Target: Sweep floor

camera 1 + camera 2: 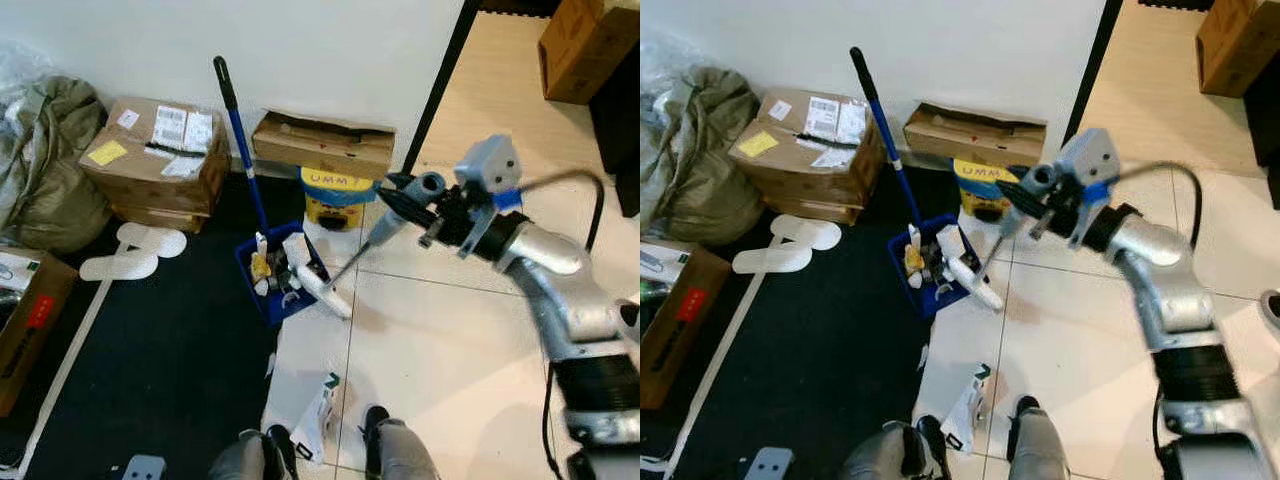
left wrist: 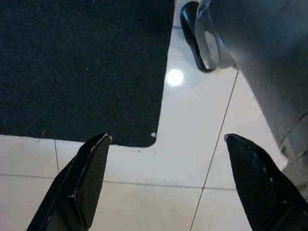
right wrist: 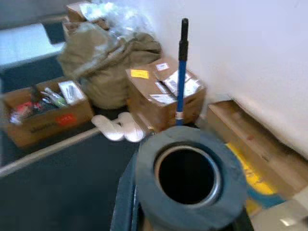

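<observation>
Against the white wall [image 1: 330, 50], a taped cardboard box [image 1: 158, 160] with shipping labels and a yellow note. Beside it, an olive-green bag [image 1: 45, 165], slumped and crumpled. In front of the box, a pair of white slippers [image 1: 135, 250] on the black mat [image 1: 160, 350]. At the mat's near left edge, an open carton [image 1: 25, 325] with a red item inside. Further along the wall, a flat, long cardboard box [image 1: 325, 143] lying atop a yellow box [image 1: 335, 195] with dark lettering. Beyond the black door frame [image 1: 440, 80], another brown carton [image 1: 585, 45] on beige floor.
</observation>
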You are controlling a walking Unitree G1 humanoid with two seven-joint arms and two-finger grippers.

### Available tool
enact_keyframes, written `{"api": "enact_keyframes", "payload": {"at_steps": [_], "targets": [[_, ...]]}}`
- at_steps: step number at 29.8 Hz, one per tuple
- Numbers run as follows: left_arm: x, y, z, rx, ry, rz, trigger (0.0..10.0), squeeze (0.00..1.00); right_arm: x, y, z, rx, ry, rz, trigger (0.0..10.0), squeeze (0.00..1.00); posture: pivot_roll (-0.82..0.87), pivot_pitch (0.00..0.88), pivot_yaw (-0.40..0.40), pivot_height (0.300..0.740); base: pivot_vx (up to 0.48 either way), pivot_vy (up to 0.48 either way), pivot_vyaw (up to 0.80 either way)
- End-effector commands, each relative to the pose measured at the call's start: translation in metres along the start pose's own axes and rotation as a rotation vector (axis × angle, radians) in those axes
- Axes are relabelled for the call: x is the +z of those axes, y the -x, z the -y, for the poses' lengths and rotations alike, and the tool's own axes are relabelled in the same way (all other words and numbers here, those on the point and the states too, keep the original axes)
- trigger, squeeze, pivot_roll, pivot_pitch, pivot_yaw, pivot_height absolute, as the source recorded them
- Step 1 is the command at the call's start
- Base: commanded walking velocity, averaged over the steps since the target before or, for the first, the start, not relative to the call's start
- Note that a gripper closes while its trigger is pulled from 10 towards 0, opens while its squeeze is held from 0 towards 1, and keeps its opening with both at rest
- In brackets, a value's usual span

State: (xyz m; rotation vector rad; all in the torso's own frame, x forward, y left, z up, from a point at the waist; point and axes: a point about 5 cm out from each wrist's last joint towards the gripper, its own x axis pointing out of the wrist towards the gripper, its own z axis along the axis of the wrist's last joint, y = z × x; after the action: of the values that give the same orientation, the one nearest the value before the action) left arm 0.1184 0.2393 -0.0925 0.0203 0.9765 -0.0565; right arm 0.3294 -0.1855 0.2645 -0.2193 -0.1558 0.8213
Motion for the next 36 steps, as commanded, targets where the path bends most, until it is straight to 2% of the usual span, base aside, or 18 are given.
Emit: {"api": "enact_keyframes", "payload": {"at_steps": [1, 4, 6, 9, 15, 19, 22, 28, 36], "targets": [[-0.012, 0.0, 0.008, 0.017, 0.043, -0.06, 10.0, 0.0, -0.007, -0.002, -0.011, 0.134, -0.183, -0.024, 10.0, 0.0, -0.12, 0.21, 0.038, 0.74, 0.0, 0.0, 0.0], [-0.011, -0.001, 0.009, 0.021, 0.047, -0.06, 10.0, 0.0, -0.01, -0.003, -0.013, 0.153, -0.198, -0.028, 10.0, 0.0, -0.12, 0.206, 0.037, 0.74, 0.0, 0.0, 0.0], [0.0, -0.007, 0.017, 0.015, 0.029, -0.048, 10.0, 0.0, -0.013, -0.003, -0.017, 0.193, -0.172, -0.04, 10.0, 0.0, -0.12, 0.164, 0.031, 0.74, 0.0, 0.0, 0.0], [0.004, -0.01, 0.021, 0.011, 0.022, -0.042, 10.0, 0.0, -0.014, -0.004, -0.018, 0.205, -0.161, -0.041, 10.0, 0.0, -0.12, 0.164, 0.031, 0.74, 0.0, 0.0, 0.0], [0.016, -0.016, 0.033, -0.007, 0.012, -0.021, 10.0, 0.0, -0.005, -0.008, -0.016, 0.249, -0.139, -0.029, 10.0, 0.0, -0.12, 0.128, 0.018, 0.74, 0.0, 0.0, 0.0], [0.017, -0.017, 0.035, -0.009, 0.014, -0.018, 10.0, 0.0, -0.002, -0.009, -0.016, 0.258, -0.144, -0.034, 10.0, 0.0, -0.13, 0.126, 0.018, 0.74, 0.0, 0.0, 0.0], [0.016, -0.017, 0.036, -0.007, 0.021, -0.02, 10.0, 0.0, -0.004, -0.006, -0.027, 0.376, -0.18, -0.086, 10.0, 0.0, -0.12, 0.118, 0.012, 0.74, -0.266, 0.0, 0.0], [0.014, -0.016, 0.036, -0.002, 0.022, -0.026, 10.0, 0.0, -0.008, -0.005, -0.032, 0.412, -0.2, -0.104, 10.0, 0.0, -0.12, 0.112, 0.01, 0.74, -0.276, 0.0, 0.0], [0.017, -0.018, 0.038, 0.004, 0.014, -0.036, 10.0, 0.0, -0.017, -0.015, -0.043, 0.466, -0.277, -0.088, 10.0, 0.0, -0.12, 0.089, 0.012, 0.74, -0.315, 0.0, 0.0]]}}
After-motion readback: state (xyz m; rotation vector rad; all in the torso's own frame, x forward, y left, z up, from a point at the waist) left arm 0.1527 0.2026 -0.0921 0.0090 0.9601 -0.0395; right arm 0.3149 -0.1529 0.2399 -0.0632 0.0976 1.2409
